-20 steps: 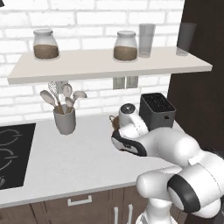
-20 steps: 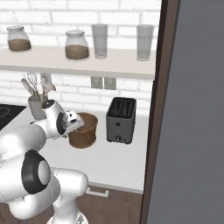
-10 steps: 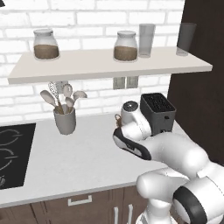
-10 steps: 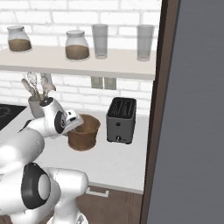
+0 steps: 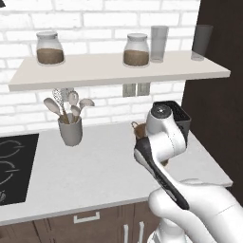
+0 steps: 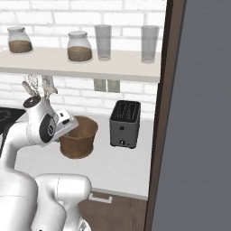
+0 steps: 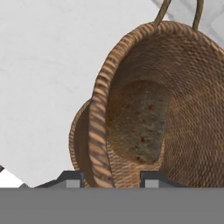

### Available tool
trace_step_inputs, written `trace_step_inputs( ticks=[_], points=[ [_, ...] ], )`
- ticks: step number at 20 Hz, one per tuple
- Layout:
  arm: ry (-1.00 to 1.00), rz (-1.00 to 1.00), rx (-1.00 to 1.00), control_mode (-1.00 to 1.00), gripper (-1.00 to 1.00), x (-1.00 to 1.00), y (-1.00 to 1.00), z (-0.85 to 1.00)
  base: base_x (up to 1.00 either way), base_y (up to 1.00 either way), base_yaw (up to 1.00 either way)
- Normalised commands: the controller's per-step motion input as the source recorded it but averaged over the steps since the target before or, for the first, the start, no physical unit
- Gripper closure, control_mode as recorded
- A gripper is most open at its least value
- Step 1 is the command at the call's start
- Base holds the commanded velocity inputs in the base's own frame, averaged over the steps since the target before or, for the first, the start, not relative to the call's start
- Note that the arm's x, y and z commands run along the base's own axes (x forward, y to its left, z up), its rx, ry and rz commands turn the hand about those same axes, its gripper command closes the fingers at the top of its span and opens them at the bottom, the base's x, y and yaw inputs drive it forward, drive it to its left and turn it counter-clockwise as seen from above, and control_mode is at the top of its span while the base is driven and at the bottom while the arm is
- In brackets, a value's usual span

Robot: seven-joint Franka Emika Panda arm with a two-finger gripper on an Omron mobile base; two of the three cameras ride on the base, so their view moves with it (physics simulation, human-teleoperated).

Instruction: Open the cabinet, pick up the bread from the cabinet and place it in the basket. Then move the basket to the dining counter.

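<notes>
The brown woven basket (image 6: 79,138) stands on the light grey worktop (image 5: 90,166) left of the toaster. In the hand view, the golden-brown bread (image 7: 136,126) lies inside the basket (image 7: 183,87). My gripper (image 7: 111,181) is open around the basket's near rim, one finger inside and one outside. From the right base view the gripper (image 6: 67,122) sits at the basket's left rim. In the left base view my arm hides most of the basket (image 5: 138,128). A pale shelf plank (image 5: 118,71) (image 6: 81,63) runs overhead. The dining counter is out of view.
A black toaster (image 6: 125,124) (image 5: 182,116) stands right of the basket. A grey utensil cup (image 5: 70,130) and a black cooktop (image 5: 14,166) lie to the left. Jars (image 5: 136,49) and glasses (image 5: 159,43) sit on the shelf. A dark tall panel (image 6: 198,113) closes off the right side.
The jaws are open around the basket's rim. My wrist has shifted a little toward the front of the worktop. The basket has slid toward the front of the worktop.
</notes>
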Motion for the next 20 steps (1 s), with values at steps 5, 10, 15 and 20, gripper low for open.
trace_step_inputs(
  ticks=[5, 10, 15, 20],
  points=[
    [0.0, 0.06, -0.02, -1.0, 1.0, -0.94, 0.0, 0.56, 0.0, 0.0, 0.0],
    [0.02, 0.08, -0.02, -1.0, 1.0, -0.19, 0.07, 0.84, 0.0, 0.0, 0.0],
    [0.13, 0.07, -0.14, -1.0, 1.0, -0.18, 0.0, 0.53, 0.0, 0.0, 0.0],
    [0.02, 0.0, -0.02, -1.0, 1.0, -0.04, 0.0, 0.02, 0.0, 0.0, 0.0]
  ],
)
